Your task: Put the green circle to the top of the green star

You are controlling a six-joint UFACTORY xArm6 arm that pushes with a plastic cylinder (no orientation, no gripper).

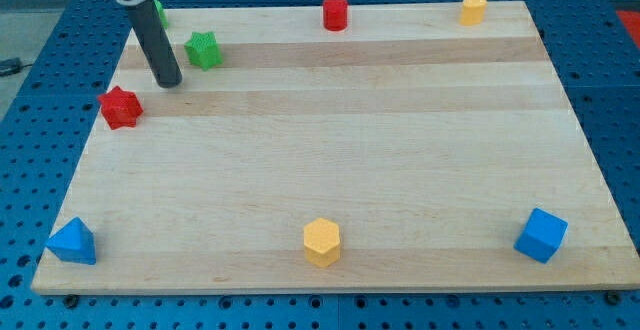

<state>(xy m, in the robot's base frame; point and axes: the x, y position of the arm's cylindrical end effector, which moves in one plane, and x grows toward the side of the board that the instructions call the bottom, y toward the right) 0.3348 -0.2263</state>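
The wooden board (400,170) carries the blocks; no jaws exist on this rig, only a dark rod whose tip (169,81) is set down just left of the green star (203,50) and above the red star (121,107). The green circle (158,13) is mostly hidden behind the rod, at the board's top-left corner. It is judged that the tip should be brought round to the circle's left and the circle pushed rightward until above the star, without the star being nudged. No writing can be read.
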